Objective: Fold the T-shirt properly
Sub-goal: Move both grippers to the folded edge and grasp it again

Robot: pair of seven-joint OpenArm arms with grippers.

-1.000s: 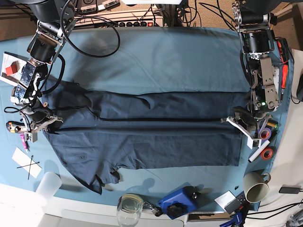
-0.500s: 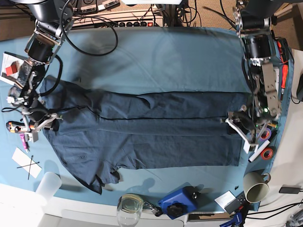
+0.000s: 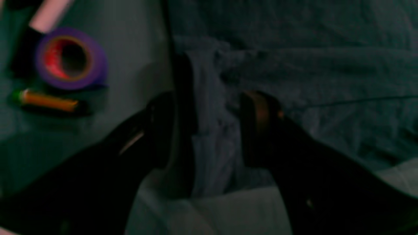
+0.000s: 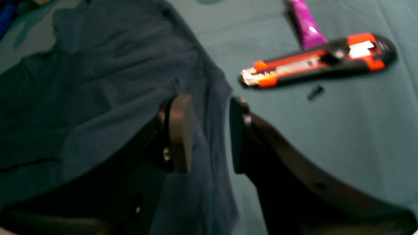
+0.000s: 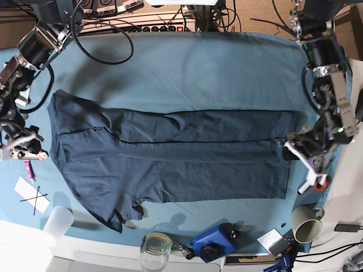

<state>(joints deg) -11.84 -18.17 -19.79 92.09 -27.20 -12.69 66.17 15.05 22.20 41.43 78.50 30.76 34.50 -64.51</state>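
We see the T-shirt flat on the desk, both pincers apart: left pincer at its hem, right pincer beside its shoulder. We judge either pincer, closing here, would meet only air.

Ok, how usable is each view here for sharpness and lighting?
Left wrist view: very dark and soft, though the purple roll of tape stays recognisable. Right wrist view: brighter but blurred, with the orange and black utility knife smeared. Base view: evenly lit and sharp; the dark navy-blue T-shirt reads clearly against the teal table cloth.
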